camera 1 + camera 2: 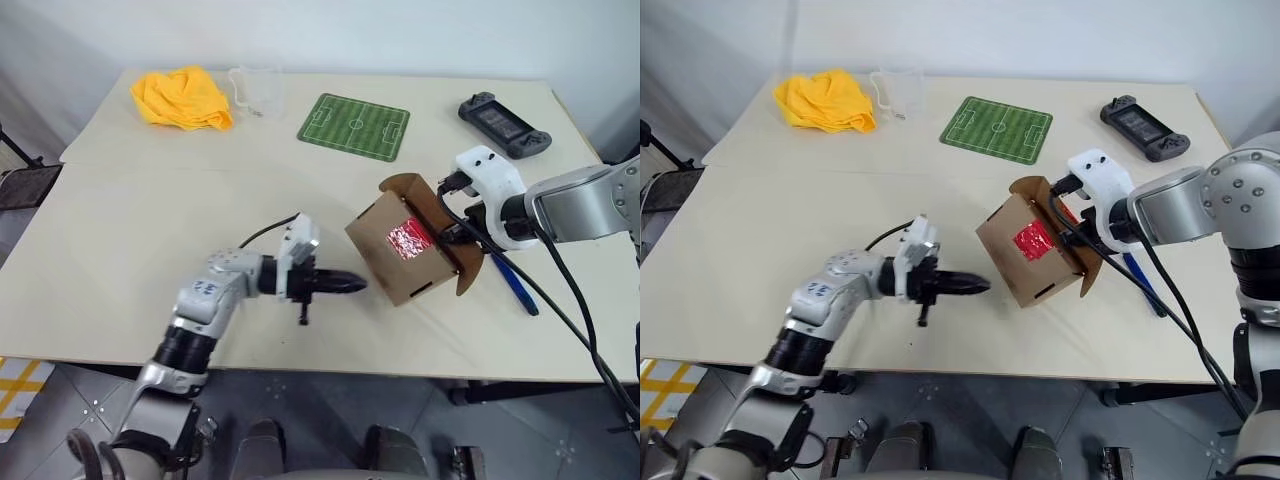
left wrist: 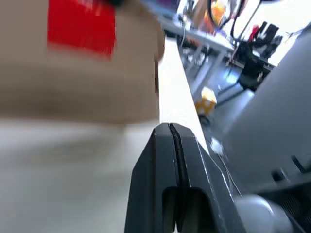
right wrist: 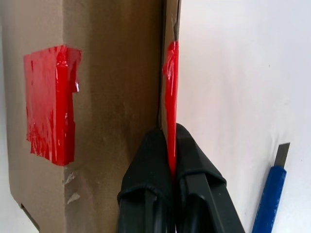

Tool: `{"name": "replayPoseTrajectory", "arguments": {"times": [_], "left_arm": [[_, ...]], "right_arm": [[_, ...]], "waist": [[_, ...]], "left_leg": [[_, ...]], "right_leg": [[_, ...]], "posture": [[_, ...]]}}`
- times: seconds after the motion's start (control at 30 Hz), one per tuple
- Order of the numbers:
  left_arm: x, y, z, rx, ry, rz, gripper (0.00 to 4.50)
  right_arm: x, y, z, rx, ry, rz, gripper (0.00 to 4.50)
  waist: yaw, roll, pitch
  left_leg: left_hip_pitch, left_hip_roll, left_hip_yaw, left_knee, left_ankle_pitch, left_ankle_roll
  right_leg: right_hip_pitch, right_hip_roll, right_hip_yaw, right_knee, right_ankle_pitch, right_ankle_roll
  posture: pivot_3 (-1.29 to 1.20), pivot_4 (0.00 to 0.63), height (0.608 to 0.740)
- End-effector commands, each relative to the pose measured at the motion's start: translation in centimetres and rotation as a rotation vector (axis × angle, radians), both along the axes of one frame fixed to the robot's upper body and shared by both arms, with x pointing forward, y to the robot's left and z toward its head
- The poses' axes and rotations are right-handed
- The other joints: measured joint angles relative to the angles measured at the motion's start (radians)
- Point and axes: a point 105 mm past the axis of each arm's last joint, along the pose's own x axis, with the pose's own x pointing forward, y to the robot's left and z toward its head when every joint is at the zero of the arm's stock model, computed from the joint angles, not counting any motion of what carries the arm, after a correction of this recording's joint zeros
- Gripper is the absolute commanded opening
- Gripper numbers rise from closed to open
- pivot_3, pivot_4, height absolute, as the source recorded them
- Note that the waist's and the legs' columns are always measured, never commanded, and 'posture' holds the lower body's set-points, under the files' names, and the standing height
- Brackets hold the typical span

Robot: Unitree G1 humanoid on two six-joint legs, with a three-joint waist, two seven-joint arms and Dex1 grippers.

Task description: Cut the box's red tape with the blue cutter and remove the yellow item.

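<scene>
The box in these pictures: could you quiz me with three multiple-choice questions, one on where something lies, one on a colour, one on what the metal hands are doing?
1. Where does the blue cutter lie?
A. On the table, right of the box
B. Inside the box
C. On the yellow cloth

2. What colour is the tape patch on the box?
A. Green
B. Red
C. Black

3. What are the right gripper's fingers doing?
A. Spread wide above the table
B. Shut on a box flap edge
C. Holding the cutter

Answers: 1 A, it lies flat beside the box. 2 B, the red tape is bright red. 3 B, the right wrist view shows them pinching the flap.
</scene>
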Motion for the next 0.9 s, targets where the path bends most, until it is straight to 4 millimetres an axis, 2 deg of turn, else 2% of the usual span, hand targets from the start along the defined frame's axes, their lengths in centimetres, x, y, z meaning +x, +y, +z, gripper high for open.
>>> {"name": "replayPoseTrajectory", "arguments": {"times": [0.03, 0.17, 0.5, 0.9], "left_arm": [[1.2, -1.1, 0.3, -0.031, -0.034, 0.063, 0.00], [1.6, -2.1, -0.5, 0.014, -0.050, 0.084, 0.00], [2.7, -1.1, -2.3, 0.169, -0.037, 0.185, 0.00], [3.6, -0.6, -2.9, 0.193, -0.003, 0.277, 0.00]], "right_arm": [[-0.3, 0.4, 1.8, 0.016, -0.068, 0.025, 0.04], [-0.6, 0.9, 1.8, 0.025, -0.066, 0.054, 0.04], [-1.9, 1.6, 1.8, 0.036, -0.022, 0.126, 0.04], [-1.5, 0.4, 0.6, -0.011, 0.012, 0.073, 0.04]], "waist": [[-0.004, 0.000, 0.000], [-0.011, 0.000, 0.000], [-0.001, 0.000, 0.000], [0.001, 0.000, 0.000]], "left_leg": [[0.000, 0.000, 0.000, 0.000, 0.000, 0.000], [0.001, 0.000, 0.001, -0.002, 0.000, 0.000], [0.001, 0.000, 0.001, 0.000, 0.000, 0.000], [0.000, 0.000, 0.001, 0.001, 0.000, 0.000]], "right_leg": [[0.000, 0.000, 0.000, 0.000, 0.000, 0.000], [-0.001, 0.000, 0.000, 0.000, 0.000, 0.000], [0.000, 0.000, 0.000, 0.000, 0.000, 0.000], [0.001, 0.000, 0.000, 0.000, 0.000, 0.000]], "posture": [[0.00, 0.150, 0.740], [0.00, 0.150, 0.740], [0.00, 0.150, 0.740], [0.00, 0.150, 0.740]]}}
